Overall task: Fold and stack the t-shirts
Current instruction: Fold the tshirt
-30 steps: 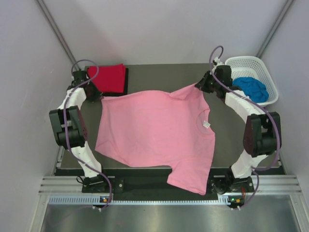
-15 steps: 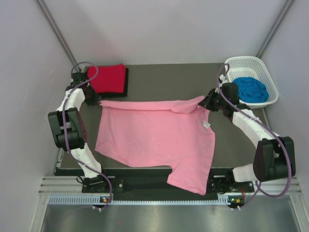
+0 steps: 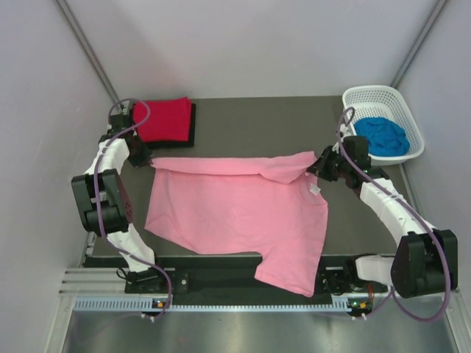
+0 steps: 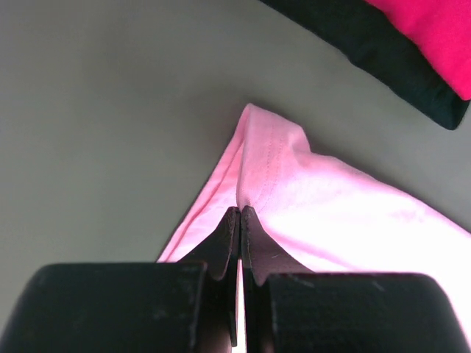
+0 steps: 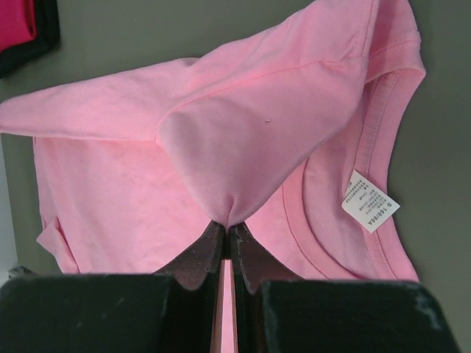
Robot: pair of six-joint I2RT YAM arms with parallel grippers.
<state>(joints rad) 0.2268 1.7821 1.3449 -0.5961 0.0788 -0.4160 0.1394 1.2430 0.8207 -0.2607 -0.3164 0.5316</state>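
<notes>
- The pink shirt [image 3: 235, 213] lies spread on the desk [image 3: 257, 121], just nearward of the red shirt [image 3: 163, 119], with its hem on that side and its collar far to the right.
- The left pincer [image 3: 149, 159] is clamped shut on the far hem corner, right beside the red shirt.
- The right pincer [image 3: 318, 166] is clamped shut on a bunch of cloth by the collar, well right of the red shirt.
- The held edge runs left to right between them, and the shirt's body lies nearward of both, so the fold likely continues that way.
- Compared with a second ago, the far edge has drawn away from the red shirt and now doubles over the body.
</notes>
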